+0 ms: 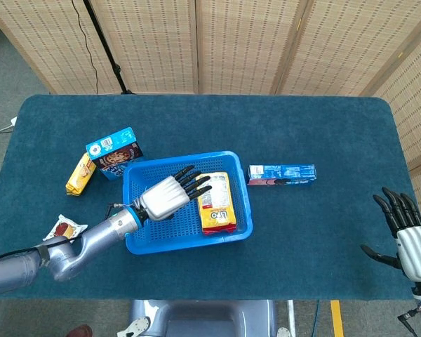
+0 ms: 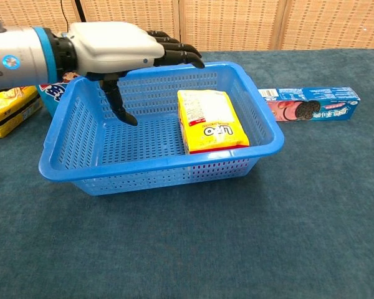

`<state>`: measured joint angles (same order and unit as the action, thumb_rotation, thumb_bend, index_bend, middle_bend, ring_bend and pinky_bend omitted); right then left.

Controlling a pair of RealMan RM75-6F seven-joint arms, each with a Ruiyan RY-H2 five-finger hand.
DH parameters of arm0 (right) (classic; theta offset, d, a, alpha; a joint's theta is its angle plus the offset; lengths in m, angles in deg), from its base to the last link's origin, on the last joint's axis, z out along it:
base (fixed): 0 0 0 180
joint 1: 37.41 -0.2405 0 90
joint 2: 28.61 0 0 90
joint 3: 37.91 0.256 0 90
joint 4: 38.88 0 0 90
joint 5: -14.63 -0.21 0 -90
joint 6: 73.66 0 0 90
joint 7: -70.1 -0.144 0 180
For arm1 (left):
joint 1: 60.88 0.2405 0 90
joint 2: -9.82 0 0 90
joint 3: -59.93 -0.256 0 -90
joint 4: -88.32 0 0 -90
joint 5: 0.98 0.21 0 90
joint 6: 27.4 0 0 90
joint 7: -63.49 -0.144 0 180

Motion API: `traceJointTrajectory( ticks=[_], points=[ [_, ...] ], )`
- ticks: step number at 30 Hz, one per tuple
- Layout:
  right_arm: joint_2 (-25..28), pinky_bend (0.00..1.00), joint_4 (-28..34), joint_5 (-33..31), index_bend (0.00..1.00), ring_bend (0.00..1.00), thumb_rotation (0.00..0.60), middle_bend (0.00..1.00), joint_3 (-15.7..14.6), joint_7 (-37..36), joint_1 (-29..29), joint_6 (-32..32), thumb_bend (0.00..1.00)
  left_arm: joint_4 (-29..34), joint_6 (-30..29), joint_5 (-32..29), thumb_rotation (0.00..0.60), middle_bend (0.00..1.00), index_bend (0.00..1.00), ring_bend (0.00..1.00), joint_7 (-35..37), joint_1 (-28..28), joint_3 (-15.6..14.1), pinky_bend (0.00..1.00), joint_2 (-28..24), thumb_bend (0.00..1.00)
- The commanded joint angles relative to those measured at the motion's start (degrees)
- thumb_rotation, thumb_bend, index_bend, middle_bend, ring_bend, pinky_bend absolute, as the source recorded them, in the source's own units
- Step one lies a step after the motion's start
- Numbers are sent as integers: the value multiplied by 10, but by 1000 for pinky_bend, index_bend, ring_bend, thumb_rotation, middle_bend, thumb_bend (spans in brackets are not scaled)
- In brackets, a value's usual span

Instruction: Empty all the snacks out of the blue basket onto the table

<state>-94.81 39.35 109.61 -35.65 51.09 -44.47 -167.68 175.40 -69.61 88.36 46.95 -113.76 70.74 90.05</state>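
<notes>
A blue basket [image 1: 143, 235] [image 2: 75, 168] sits mid-table with one yellow snack bag [image 1: 215, 203] [image 2: 210, 120] lying in its right half. My left hand [image 1: 170, 194] [image 2: 115, 50] hovers above the basket's left half, open, fingers stretched toward the bag and thumb pointing down, holding nothing. My right hand [image 1: 407, 235] stays open and empty near the table's front right edge; the chest view does not show it.
Left of the basket stand a blue cookie box [image 1: 114, 152] [image 2: 52, 87] and a yellow cracker pack [image 1: 80, 174] [image 2: 9, 104]. A small wrapped snack [image 1: 64, 229] lies at front left. A long blue cookie box [image 1: 281, 173] [image 2: 310, 104] lies right of the basket.
</notes>
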Motion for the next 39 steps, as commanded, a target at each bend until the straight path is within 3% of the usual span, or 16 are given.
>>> traceJointTrajectory(
  ticks=[1, 10, 39],
  points=[
    [0, 0, -2, -7, 0, 0, 600, 0, 3, -2, -1, 5, 0, -25, 41, -46, 600, 0, 0, 0, -61, -41, 18, 23, 45, 27],
    [3, 0, -2, -13, 0, 0, 600, 0, 7, -8, 3, 2, 0, -50, 64, -129, 600, 0, 0, 0, -147, -74, 12, 23, 86, 27],
    [7, 0, -9, -22, 0, 0, 600, 0, 13, -26, 5, 13, 0, -128, 57, -262, 600, 0, 0, 0, -234, -144, -21, 80, 182, 28]
  ],
)
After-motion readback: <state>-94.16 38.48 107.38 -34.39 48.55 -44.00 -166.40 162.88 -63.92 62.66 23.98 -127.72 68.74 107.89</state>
